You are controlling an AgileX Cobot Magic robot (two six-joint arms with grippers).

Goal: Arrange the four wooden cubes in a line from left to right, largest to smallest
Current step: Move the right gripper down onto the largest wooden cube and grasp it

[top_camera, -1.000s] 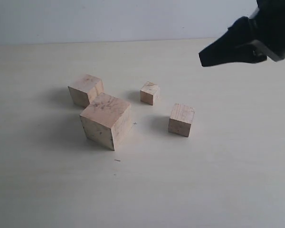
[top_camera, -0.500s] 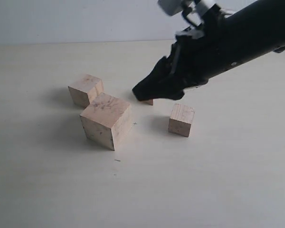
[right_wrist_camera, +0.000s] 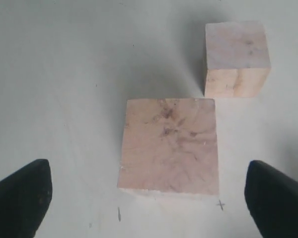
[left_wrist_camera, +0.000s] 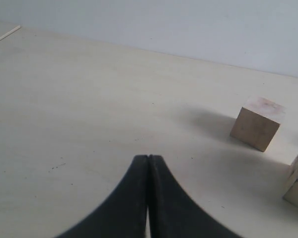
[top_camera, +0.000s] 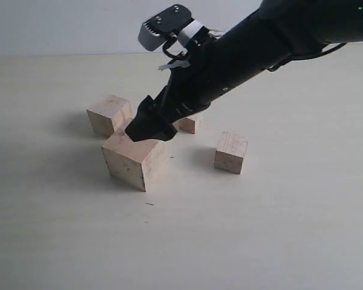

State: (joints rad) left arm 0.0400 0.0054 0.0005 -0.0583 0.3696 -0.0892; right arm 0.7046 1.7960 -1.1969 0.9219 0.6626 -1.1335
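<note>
The jaws of the right gripper (right_wrist_camera: 148, 194) are spread wide and empty, poised over the largest light-beige wooden cube (right_wrist_camera: 169, 146), which sits on the pale tabletop (top_camera: 260, 229) close beside the second-largest wooden cube (right_wrist_camera: 237, 57). The jaws are to be squared to opposite faces before lowering and closing. The left gripper (left_wrist_camera: 148, 158) is closed on nothing.

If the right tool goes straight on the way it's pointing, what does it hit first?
Most likely the largest cube: it sits centred ahead of the right tool, whose jaws stand open to either side. How much gap remains is unclear.
</note>
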